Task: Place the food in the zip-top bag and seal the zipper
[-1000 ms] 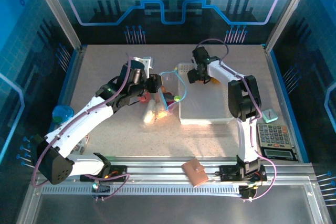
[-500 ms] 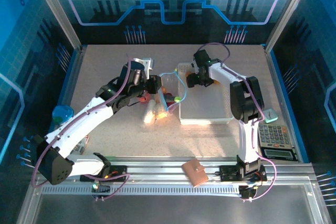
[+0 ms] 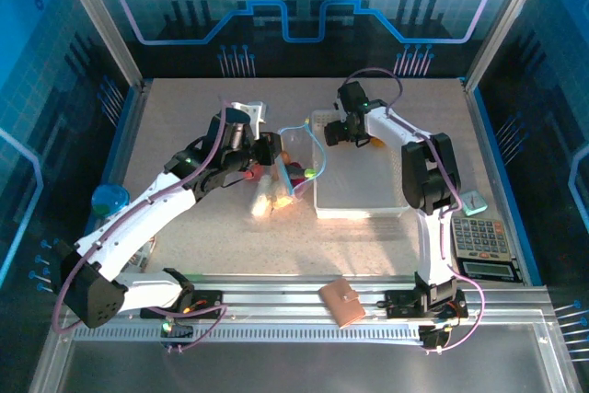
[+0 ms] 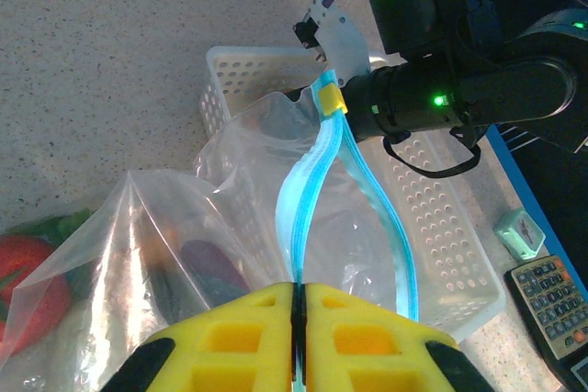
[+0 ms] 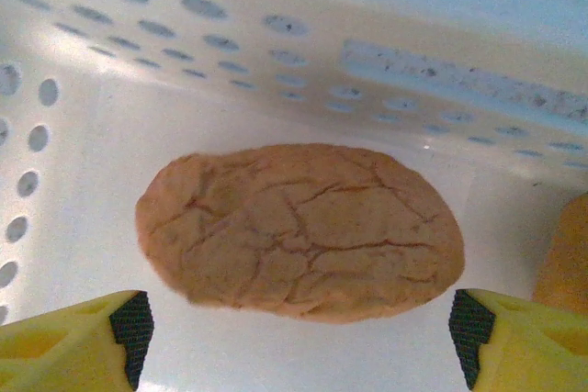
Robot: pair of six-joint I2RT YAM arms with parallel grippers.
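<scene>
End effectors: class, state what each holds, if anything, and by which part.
The left end effector pinches the zip-top bag by the middle of one side of its open zipper. The right end effector is open over a tan food piece, holding nothing.
</scene>
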